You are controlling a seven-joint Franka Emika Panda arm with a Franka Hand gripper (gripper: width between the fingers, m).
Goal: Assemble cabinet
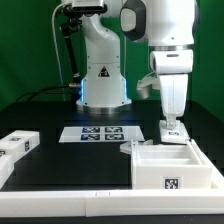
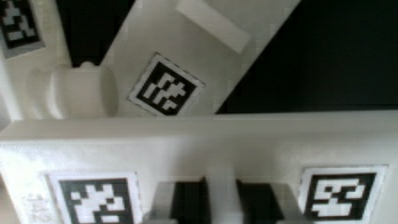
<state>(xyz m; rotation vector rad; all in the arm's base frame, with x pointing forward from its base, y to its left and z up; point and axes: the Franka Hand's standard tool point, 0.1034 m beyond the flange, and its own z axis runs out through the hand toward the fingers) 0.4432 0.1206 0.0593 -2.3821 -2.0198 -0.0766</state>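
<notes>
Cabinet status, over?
Gripper low at cabinet box, far wall; white piece gripped. Box open-topped, unfinished. Loose panels at exterior view's left, clear of the gripper.

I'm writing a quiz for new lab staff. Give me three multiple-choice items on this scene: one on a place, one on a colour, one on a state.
1. In the exterior view, the marker board lies:
A) on the cabinet box
B) between the loose white parts and the cabinet box
C) under the loose white parts

2. The table top is:
A) black
B) red
C) yellow

3. The pincer is:
A) out of view
B) raised far above everything
C) low at the cabinet box's rear wall

Key:
1 B, it lies mid-table with those things on either side.
2 A, the bare surface shows black.
3 C, its tips grip a white piece right at that wall.
</notes>
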